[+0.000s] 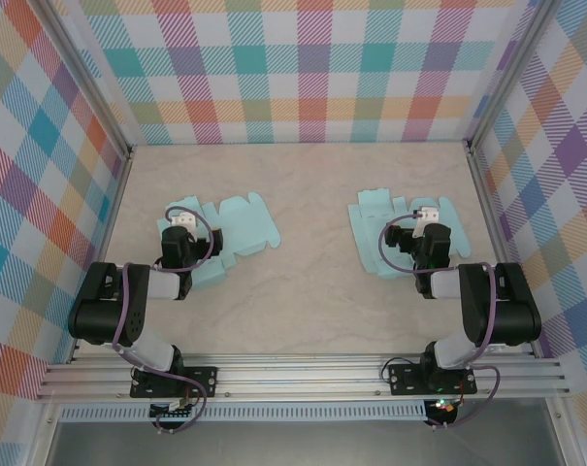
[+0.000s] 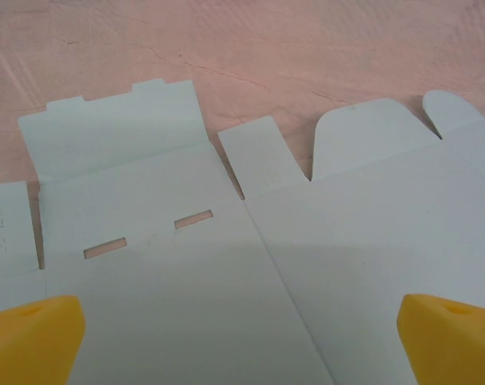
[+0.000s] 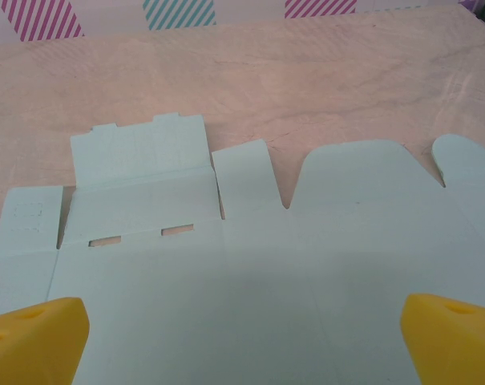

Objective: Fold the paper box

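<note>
Judging progress at roughly zero: see left cardboard sheet (image 1: 240,228) and right cardboard sheet (image 1: 371,218) lying flat on table (image 1: 308,252), no walls up. Left to do: raise walls, fold in flaps, probably seat tabs in slots (image 2: 105,248), close. See left gripper (image 2: 241,318) and right gripper (image 3: 244,318) spread wide over own sheets, holding nothing. Got plenty of open room between sheets and past far edges; less toward left rail (image 1: 112,214) and right rail (image 1: 486,214). Should fold inward.
</note>
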You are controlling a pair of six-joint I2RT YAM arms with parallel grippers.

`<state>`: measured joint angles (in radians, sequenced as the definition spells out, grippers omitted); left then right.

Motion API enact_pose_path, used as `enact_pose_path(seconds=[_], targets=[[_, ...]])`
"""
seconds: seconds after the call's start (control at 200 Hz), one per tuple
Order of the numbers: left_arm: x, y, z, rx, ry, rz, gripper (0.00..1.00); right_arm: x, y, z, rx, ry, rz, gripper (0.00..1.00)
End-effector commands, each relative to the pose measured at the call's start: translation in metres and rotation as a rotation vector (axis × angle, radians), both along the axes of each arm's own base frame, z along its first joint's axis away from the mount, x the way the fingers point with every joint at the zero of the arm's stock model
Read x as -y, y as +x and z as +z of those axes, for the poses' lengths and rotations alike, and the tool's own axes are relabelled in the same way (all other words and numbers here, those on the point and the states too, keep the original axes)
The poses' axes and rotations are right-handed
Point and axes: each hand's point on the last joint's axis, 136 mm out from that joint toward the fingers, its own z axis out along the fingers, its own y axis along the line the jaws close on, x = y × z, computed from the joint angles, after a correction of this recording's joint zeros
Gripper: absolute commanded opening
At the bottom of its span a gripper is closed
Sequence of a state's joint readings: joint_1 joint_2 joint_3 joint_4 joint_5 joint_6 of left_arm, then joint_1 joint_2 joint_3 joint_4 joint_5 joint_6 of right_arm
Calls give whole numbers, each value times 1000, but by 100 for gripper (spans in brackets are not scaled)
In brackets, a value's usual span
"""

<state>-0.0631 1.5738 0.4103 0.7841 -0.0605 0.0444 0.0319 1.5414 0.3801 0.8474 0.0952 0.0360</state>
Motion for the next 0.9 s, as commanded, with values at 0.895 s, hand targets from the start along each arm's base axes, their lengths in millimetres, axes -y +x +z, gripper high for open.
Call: enact_pose_path(seconds=[0.895], targets=[[-1, 6, 31, 48, -10, 16, 100, 8, 5, 25, 21, -8, -38, 100]])
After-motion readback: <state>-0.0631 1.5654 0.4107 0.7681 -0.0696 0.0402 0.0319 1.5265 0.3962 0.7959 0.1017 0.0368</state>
